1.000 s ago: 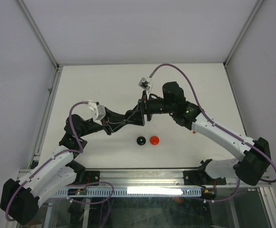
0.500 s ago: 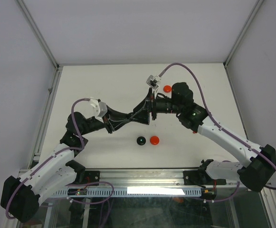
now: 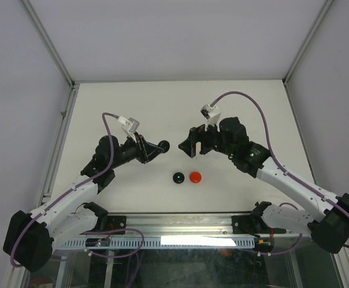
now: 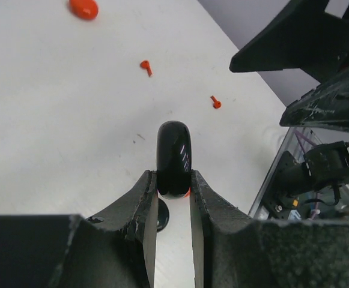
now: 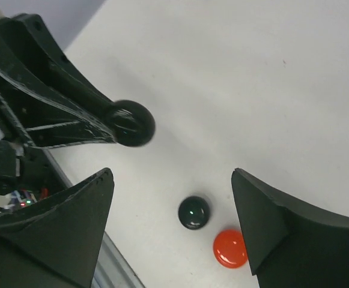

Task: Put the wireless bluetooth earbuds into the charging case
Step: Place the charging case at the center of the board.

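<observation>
While both arms reach inward facing each other, the left gripper (image 4: pixel 174 183) clamps a glossy black disc (image 4: pixel 174 150) edgewise; the right gripper (image 5: pixel 171 177) gapes wide, empty.

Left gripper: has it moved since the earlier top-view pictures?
Yes. The left gripper has pulled back leftward and is now left of the tabletop black disc.

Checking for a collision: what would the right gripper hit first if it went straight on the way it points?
Probably the black disc pinched in the left gripper, straight ahead of the right gripper seen from above; heights unclear.
</observation>
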You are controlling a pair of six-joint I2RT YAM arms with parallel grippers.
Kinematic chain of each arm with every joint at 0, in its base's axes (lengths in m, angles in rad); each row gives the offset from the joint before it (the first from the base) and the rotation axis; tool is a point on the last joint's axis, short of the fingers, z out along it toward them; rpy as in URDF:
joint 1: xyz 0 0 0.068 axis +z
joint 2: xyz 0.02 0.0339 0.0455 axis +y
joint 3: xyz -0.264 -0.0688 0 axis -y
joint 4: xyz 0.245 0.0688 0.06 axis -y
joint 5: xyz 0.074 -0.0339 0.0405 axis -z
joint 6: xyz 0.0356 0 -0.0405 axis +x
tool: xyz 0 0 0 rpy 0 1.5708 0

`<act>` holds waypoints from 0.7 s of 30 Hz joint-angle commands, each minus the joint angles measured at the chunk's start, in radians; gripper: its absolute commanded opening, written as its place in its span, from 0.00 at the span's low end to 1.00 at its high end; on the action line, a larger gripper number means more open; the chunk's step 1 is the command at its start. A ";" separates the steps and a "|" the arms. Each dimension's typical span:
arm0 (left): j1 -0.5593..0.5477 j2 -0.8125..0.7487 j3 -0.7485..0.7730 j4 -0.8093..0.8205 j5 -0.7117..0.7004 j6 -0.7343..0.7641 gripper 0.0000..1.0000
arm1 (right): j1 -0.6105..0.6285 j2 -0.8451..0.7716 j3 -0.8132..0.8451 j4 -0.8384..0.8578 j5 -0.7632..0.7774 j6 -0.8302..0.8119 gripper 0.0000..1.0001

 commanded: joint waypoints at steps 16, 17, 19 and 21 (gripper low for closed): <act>0.007 0.353 -0.105 0.114 -0.081 -0.343 0.02 | 0.001 -0.014 -0.133 -0.027 0.276 -0.059 0.83; 0.006 0.371 -0.103 0.116 -0.082 -0.346 0.03 | 0.001 -0.011 -0.133 -0.027 0.278 -0.061 0.83; 0.005 0.400 -0.106 0.121 -0.094 -0.356 0.04 | 0.001 -0.006 -0.134 -0.027 0.287 -0.064 0.83; 0.005 0.426 -0.110 0.122 -0.100 -0.365 0.07 | 0.001 0.003 -0.135 -0.027 0.293 -0.067 0.83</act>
